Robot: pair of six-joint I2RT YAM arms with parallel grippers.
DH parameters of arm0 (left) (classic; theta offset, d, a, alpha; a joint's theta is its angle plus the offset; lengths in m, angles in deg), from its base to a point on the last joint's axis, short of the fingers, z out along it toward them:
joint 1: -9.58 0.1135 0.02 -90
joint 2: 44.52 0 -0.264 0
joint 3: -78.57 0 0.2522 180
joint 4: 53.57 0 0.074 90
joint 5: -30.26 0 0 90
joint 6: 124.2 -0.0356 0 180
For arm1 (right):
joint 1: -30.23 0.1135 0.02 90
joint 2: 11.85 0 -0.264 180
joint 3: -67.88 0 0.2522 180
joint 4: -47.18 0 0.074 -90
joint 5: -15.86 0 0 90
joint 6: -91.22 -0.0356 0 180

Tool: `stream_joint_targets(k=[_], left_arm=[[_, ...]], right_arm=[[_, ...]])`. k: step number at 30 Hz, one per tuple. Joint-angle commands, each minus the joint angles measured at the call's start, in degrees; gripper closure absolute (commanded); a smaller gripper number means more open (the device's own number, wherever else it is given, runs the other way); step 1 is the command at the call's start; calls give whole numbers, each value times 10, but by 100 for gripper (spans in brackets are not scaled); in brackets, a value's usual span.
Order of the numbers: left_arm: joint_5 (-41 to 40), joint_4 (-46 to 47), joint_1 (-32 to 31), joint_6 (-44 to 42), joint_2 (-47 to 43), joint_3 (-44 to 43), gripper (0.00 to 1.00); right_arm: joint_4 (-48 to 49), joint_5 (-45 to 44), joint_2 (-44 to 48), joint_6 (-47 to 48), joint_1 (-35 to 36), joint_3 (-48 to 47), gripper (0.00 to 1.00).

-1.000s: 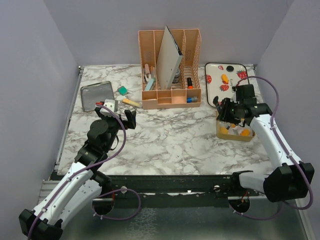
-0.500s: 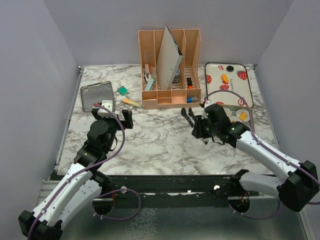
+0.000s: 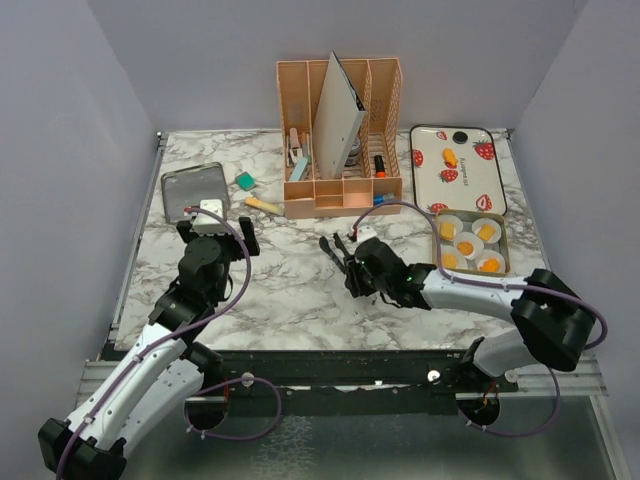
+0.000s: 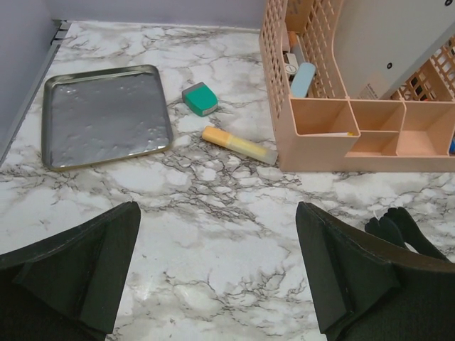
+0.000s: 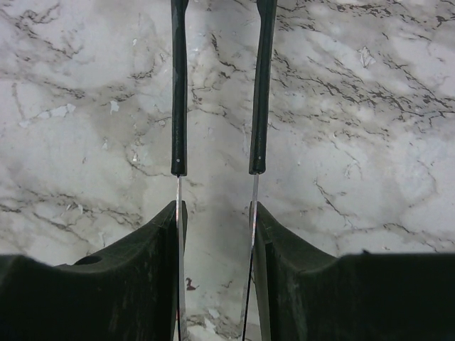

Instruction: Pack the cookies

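Several orange-yellow cookies lie in white paper cups inside a small tin at the right. One more cookie sits on the strawberry-print tray behind it. My right gripper is low over the table's middle, well left of the tin. It is shut on a pair of thin metal tongs with black tips, and nothing is between the tips. My left gripper hangs wide open over bare marble at the left, holding nothing.
A pink desk organizer stands at the back centre. A shallow metal tray, a green eraser and a yellow marker lie at the back left. Purple walls close in both sides.
My right arm has swung left from above the tin to the middle of the table, carrying the tongs. The left gripper has drifted slightly left and back, still open.
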Motion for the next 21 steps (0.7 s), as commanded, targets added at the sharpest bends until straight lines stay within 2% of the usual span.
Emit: stream_joint_targets(k=[1,8,13,17,21], left_arm=[[0,-13,8,2,12,-15,1],[46,-26,36,5,51,-18,1],[76,-24,57,-1,90,-22,1],[108,-30,84,-2,136,-37,1],[150,-48,117,20,195,-71,1]], right_arm=[[82,-63,-43,2,18,5,58],[102,-76,-79,-2,28,22,51],[46,-88,-101,-9,28,-1,41],[36,-92,-58,-22,28,12,27],[-14,-102,10,-30,28,13,17]])
